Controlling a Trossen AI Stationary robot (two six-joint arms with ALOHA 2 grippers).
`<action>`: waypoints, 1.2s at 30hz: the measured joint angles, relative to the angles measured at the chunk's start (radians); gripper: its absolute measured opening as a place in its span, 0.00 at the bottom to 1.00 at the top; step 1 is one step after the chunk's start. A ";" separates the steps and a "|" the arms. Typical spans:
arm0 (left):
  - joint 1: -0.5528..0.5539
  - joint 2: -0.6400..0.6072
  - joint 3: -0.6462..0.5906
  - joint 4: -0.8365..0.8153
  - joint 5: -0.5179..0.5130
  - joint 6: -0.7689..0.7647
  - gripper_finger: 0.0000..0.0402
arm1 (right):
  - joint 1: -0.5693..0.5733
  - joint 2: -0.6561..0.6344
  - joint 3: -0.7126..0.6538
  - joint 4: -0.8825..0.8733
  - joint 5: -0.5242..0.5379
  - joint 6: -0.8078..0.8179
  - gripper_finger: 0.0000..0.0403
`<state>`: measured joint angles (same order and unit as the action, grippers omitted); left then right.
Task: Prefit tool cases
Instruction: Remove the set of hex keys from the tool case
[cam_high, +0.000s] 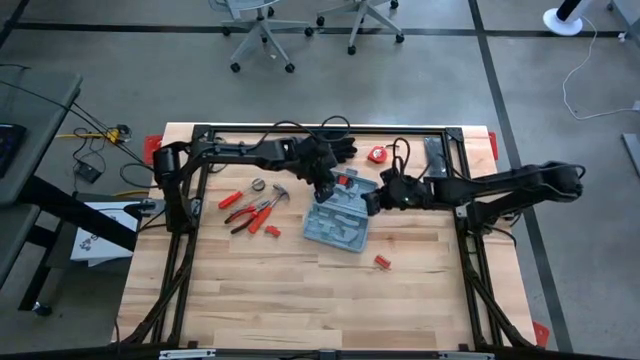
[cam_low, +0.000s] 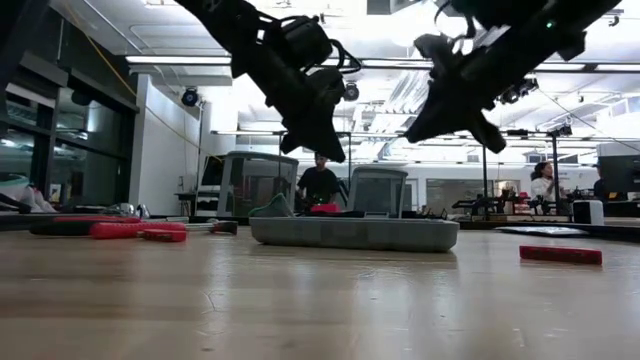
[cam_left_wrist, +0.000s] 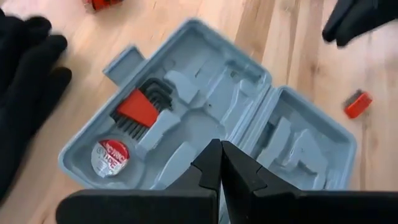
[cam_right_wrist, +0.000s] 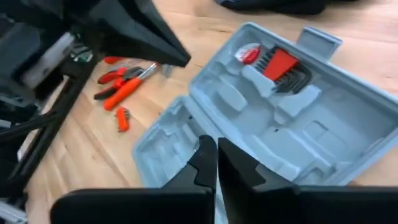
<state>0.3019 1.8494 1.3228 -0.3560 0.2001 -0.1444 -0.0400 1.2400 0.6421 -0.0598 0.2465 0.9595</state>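
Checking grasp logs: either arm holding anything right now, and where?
Nothing held. Left gripper and right gripper both have shut, empty jaws above the open case.

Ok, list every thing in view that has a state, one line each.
tool case: open, lying flat on the table
hex key set: seated in its recess in the case
tape measure: on the table, outside the case
pliers: on the table, outside the case
left gripper: shut, empty, above the case
right gripper: shut, empty, above the case

arms: two, dark, jointed | cables: black, looped along links | fingers (cam_left_wrist: 208, 165): black, wedge-tipped
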 joint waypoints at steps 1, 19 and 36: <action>0.000 0.010 0.000 -0.004 0.000 0.000 0.00 | -0.013 0.009 0.000 0.004 -0.016 0.000 0.03; 0.027 0.156 -0.002 0.097 0.057 -0.063 0.00 | -0.197 0.188 0.000 0.074 -0.179 -0.081 0.00; 0.088 0.165 -0.001 0.065 0.054 -0.010 0.00 | -0.346 0.217 0.000 0.188 -0.327 -0.176 0.48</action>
<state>0.3901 2.0148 1.3220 -0.2911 0.2537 -0.1548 -0.3861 1.4575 0.6418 0.1286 -0.0809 0.7837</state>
